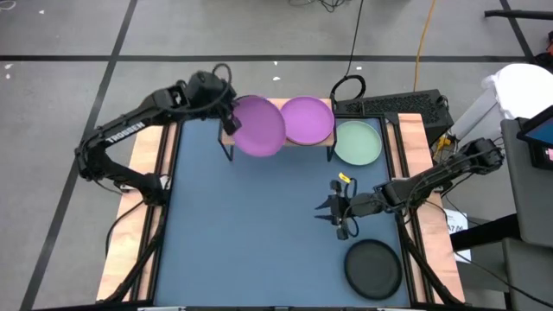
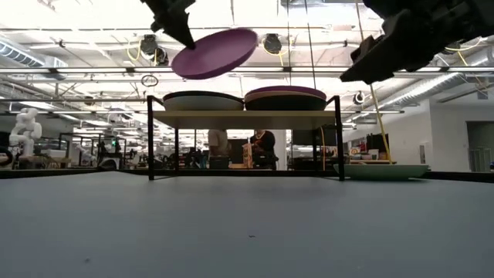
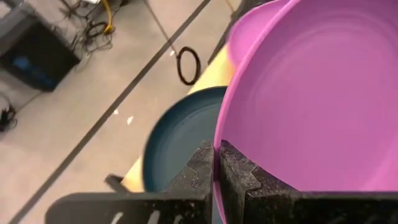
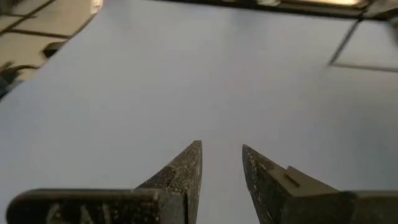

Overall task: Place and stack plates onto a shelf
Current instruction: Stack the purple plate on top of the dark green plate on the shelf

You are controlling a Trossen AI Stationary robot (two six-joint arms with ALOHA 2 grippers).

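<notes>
My left gripper is shut on a purple plate and holds it tilted above the left half of the shelf. Under it on the shelf lies a dark plate, seen in the low view as a stack. The right half of the shelf carries a stack with a second purple plate on top. A mint green plate rests flat on the table right of the shelf. A dark charcoal plate rests near the right near corner. My right gripper hovers open over the table. My left gripper pinches the purple plate's rim between its two fingers, one finger on the underside and one on the upper face. It comes from the table's left side. The plate is lifted clear of the shelf stack and tilts up toward the right.
Blue-grey tabletop with wooden side edges; its middle and near left are bare. A keyboard and cables lie behind the far right corner. People stand in the room beyond the shelf.
</notes>
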